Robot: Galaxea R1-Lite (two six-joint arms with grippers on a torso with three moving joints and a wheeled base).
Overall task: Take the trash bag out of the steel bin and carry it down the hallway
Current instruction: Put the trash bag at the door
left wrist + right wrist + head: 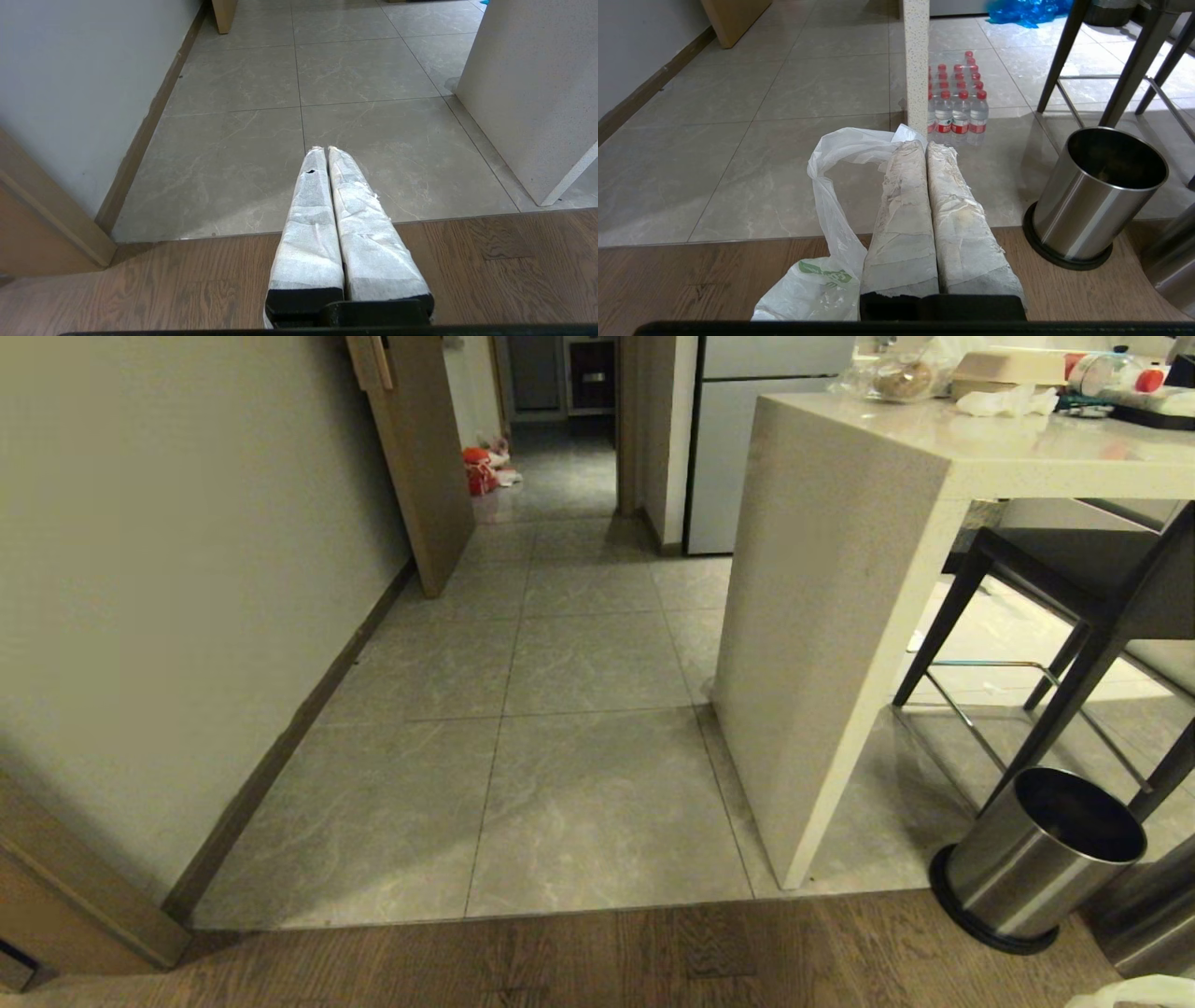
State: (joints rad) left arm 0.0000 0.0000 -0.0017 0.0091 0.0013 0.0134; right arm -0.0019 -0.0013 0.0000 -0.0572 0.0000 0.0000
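Fingers clamp trash bag beside steel bin.

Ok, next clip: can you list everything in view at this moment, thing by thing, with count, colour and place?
trash bag: one, white semi-clear with green print, pinched at its handle by the right gripper, hanging over the wood floor.
steel bin: one, brushed steel with black base ring, no bag in it, on the floor by the counter's end.
hallway: grey marbled tiles, off-white wall on the robot's left, dark baseboard.
counter: one, pale speckled stone, cluttered top.
chair: one, dark frame, under the counter.
water bottles: one pack, red caps, on the tiles behind the counter panel.
orange-red bag: one, far down the hallway.
left gripper: white-wrapped, shut, empty.
right gripper: white-wrapped, shut on the bag.
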